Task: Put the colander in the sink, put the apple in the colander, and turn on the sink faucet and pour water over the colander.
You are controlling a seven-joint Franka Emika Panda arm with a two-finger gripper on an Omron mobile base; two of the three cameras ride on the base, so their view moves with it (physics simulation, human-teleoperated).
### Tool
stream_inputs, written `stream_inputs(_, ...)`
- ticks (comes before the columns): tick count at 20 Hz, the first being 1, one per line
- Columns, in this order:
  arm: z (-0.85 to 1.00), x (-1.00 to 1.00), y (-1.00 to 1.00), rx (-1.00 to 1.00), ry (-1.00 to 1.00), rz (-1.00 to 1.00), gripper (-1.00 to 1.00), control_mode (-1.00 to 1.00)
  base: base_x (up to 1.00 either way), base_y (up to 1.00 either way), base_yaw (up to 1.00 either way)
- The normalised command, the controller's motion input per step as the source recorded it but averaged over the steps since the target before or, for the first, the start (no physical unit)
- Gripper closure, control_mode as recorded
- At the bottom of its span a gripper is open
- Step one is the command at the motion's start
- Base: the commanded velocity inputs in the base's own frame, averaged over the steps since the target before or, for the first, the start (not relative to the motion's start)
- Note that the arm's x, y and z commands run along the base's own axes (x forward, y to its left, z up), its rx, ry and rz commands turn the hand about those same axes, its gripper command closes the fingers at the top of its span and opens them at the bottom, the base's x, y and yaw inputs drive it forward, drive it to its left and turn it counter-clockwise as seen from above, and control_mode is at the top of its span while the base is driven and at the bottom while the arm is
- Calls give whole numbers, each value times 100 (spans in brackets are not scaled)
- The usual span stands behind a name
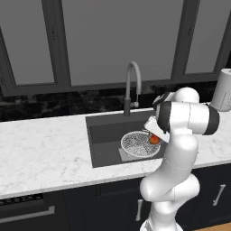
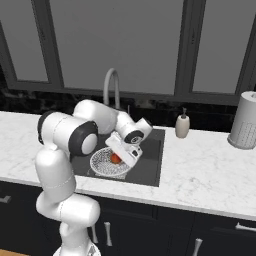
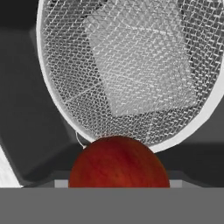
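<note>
- Left base view: the colander (image 1: 140, 144) sits in the sink (image 1: 104, 135), toward its right half, and the sink is let into the white marble worktop (image 1: 45, 153). The apple (image 1: 154, 140) shows red at the colander's right rim, right under the white hand, so I judge the step in hand to be carrying the apple over the colander and letting it go. The sink faucet (image 1: 132, 85) stands behind the basin with no stream falling from it. A grey cylinder (image 1: 223, 90) stands on the worktop at the far right.
- Right base view: the gripper (image 2: 118, 156) hangs low over the colander (image 2: 107, 165) with the apple (image 2: 115, 158) beneath it. The fingers themselves are hidden by the hand, but the apple's place under it suggests they are closed around it at about the fruit's width. To do this well, bring the hand further toward the bowl's middle and lower before opening, so the fruit does not bounce off the rim into the basin. A beige soap bottle (image 2: 182, 126) stands on the worktop to the right of the sink (image 2: 152, 160).
- Hand view: the apple (image 3: 119, 162) is close at the bottom, over the near rim of the colander (image 3: 131, 70) rather than its centre; the mesh bowl lies ahead, so a short advance is called for.
- Writing: no brand, label or lettering can be read in any view.
</note>
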Motion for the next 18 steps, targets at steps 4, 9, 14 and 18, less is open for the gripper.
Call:
stream_inputs(4, -34, 32, -6, 0, 0, 0, 100, -100, 0, 0, 0)
stream_inputs(9, -49, 53, 0, 0, 1, -1, 100, -100, 0, 0, 0)
stream_inputs(14, -53, 51, 0, 0, 5, 0, 100, -100, 0, 0, 0)
stream_inputs(18, -42, 38, 0, 0, 2, -1, 100, -100, 0, 0, 0)
